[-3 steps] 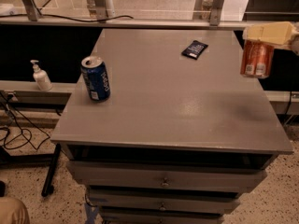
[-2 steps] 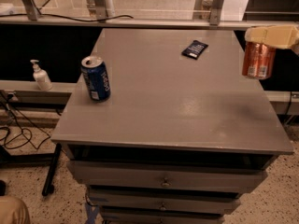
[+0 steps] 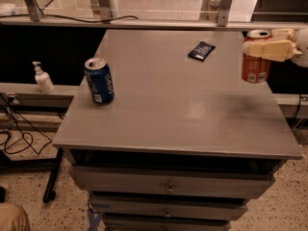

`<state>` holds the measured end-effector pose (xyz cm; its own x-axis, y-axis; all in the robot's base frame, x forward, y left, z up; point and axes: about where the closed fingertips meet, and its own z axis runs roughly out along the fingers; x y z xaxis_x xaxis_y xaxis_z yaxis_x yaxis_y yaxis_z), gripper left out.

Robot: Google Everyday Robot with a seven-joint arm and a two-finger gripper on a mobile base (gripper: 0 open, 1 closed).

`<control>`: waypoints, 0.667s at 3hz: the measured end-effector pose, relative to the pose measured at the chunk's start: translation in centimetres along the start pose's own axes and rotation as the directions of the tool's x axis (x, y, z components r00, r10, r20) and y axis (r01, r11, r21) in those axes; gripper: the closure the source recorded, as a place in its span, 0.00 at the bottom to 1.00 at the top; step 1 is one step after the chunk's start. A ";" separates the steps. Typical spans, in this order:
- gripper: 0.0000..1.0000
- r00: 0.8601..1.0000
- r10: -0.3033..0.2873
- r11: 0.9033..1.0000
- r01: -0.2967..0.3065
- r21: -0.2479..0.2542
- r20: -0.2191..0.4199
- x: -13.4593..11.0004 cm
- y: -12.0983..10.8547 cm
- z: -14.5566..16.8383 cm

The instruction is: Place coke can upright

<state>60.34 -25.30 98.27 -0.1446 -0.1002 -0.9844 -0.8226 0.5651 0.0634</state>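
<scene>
The orange-red coke can (image 3: 255, 66) is upright at the right edge of the grey table (image 3: 178, 109), held well above the table top. My gripper (image 3: 267, 46) comes in from the right and is shut on the can's upper half; its cream fingers (image 3: 269, 49) wrap across the can below the silver top. A shadow lies on the table below and left of the can. The blue Pepsi can (image 3: 99, 80) stands upright near the table's left edge, far from my gripper.
A small dark packet (image 3: 201, 50) lies on the table at the back, left of the coke can. A white pump bottle (image 3: 43, 78) stands on a ledge left of the table. Drawers sit below the table top. Cables lie on the floor at left.
My gripper with the coke can has moved left, in over the table's right edge, and the can sits a little lower relative to the table top.
</scene>
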 end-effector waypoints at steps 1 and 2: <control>1.00 0.985 -0.169 0.986 0.169 -0.012 0.035 1.7 0.1 0.8; 1.00 0.951 -0.299 0.954 0.299 0.020 0.081 3.4 -0.5 2.0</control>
<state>61.34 -24.32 94.53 0.1532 -0.1982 -0.9681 -0.8173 0.5254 -0.2368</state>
